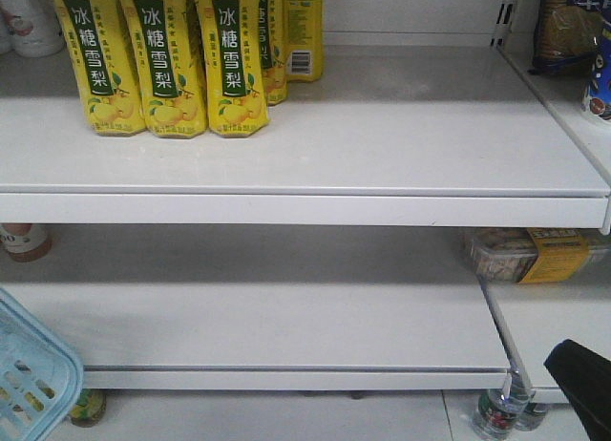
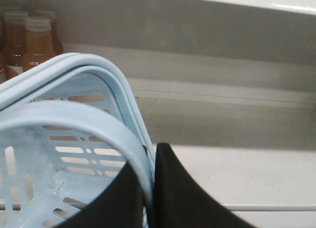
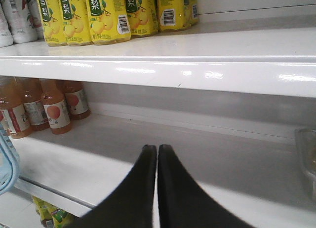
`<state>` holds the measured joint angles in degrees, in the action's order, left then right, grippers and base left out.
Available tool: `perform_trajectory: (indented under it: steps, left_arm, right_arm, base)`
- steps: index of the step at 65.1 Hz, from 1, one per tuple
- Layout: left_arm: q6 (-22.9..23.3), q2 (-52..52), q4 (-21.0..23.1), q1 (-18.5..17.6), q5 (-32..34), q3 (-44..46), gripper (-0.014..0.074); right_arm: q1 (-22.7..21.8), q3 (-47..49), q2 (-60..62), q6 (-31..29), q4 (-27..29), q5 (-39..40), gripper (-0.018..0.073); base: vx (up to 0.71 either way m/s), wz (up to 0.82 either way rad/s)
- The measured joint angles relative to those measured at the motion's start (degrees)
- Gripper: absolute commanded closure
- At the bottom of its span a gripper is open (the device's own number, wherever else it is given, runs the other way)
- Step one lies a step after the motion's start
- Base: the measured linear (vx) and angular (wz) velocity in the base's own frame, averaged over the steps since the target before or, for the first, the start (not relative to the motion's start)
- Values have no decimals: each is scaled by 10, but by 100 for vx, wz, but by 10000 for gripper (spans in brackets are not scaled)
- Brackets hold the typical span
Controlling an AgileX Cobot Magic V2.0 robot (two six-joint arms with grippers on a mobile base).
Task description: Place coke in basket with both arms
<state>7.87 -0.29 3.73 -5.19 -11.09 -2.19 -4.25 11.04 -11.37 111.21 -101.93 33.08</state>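
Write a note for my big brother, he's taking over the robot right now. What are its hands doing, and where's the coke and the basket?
Left hand: shut on the light blue basket, clamped on its rim, beside the middle shelf.
Right hand: shut, holding nothing, in front of the middle shelf and pointing at it.
Coke: not in any view. Yellow pear drinks on the top shelf and orange juice bottles on the middle shelf show.
Done: basket is held.
Left: find the coke, grab it with the right hand, put it in the basket.
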Motion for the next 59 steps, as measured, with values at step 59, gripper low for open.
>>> perform_trajectory:
  steps: [59]
  left_arm:
    - [0,0,0,0,0,0,603]
  right_arm:
    - [0,0,0,0,0,0,564]
  base:
    - [0,0]
